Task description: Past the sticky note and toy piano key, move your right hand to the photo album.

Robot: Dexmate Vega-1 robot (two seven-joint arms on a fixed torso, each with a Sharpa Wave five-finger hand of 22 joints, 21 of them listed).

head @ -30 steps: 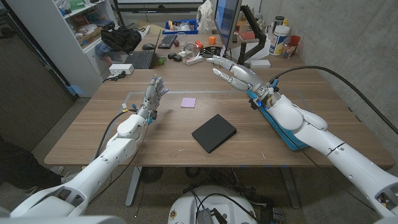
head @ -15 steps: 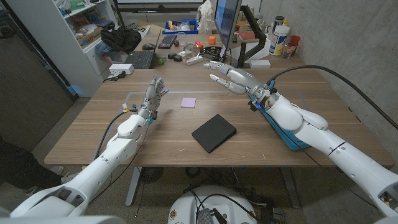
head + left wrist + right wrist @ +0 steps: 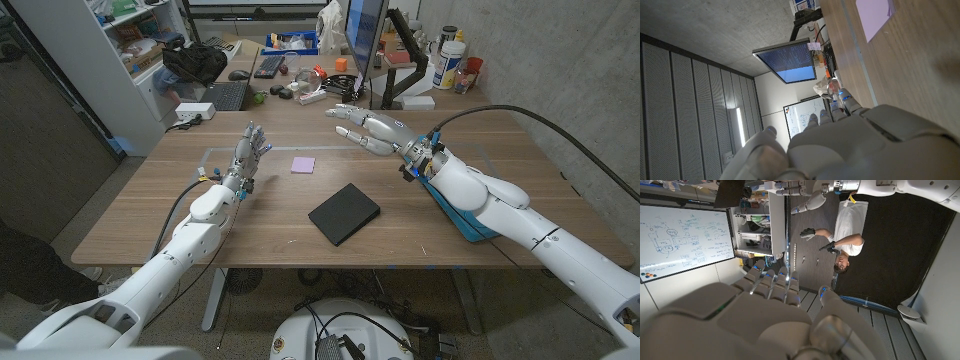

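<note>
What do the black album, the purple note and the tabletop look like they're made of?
Photo album: probably matte leatherette or card cover; flat black, no glare. Sticky note: thin matte paper, lying flush. Table: wood or wood-look laminate, with visible grain and a soft sheen.

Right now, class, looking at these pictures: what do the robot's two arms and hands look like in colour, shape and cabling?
Both arms are smooth, rounded white shells with dark seams at the joints. The left hand and right hand are silver-grey, with jointed fingers that carry small blue marks near the tips. A thick black cable loops over the right arm, a thinner one runs beside the left, and coloured wires show at both wrists.
</note>
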